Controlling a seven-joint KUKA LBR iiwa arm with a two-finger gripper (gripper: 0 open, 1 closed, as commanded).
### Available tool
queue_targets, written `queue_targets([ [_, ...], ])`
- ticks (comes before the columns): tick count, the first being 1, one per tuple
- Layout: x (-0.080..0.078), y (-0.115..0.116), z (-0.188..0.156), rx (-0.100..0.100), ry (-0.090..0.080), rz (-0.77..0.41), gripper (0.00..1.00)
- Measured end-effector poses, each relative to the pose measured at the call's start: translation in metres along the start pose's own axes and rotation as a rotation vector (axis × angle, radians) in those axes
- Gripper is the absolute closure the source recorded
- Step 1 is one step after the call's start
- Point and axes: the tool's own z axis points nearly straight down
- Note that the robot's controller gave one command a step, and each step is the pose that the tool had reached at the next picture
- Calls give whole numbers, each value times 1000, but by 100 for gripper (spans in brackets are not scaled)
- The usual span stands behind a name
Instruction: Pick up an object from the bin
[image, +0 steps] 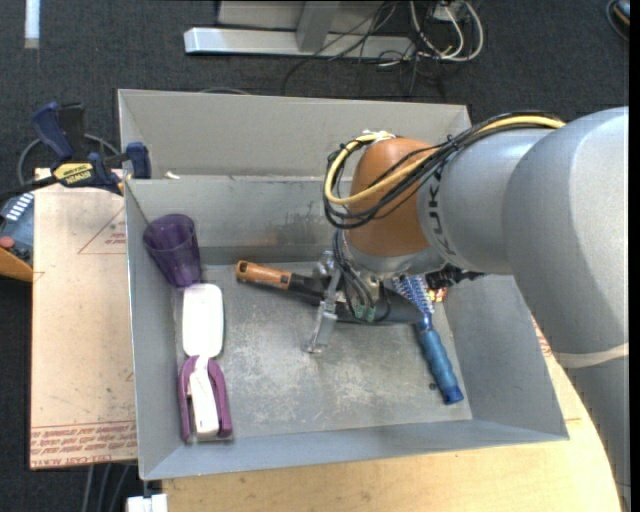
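Arm (520, 230): reaches in from the right, wrist low over mid-bin.
Bin (300, 420): scuffed grey floor, bare toward the near wall; I have room there.
Gripper (330, 312): low near the floor; I cannot tell whether it is open or closed.
Tool (262, 273): wooden handle, dark end beneath the Gripper, lying flat; I judge nothing lifted yet.
Brush (440, 365): blue handle, just beside, right.

Dark speckled carpet floor (560, 60) (loose cables (452, 38) trailing across it) around a pale metal bar (250, 40).
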Motion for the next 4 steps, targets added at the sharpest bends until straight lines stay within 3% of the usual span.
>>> queue_targets([
  [1, -23, 4, 1, -5, -2, -313, 100],
  [3, -21, 4, -4, -5, 3, -313, 100],
  [4, -20, 4, -23, -4, 9, -313, 100],
])
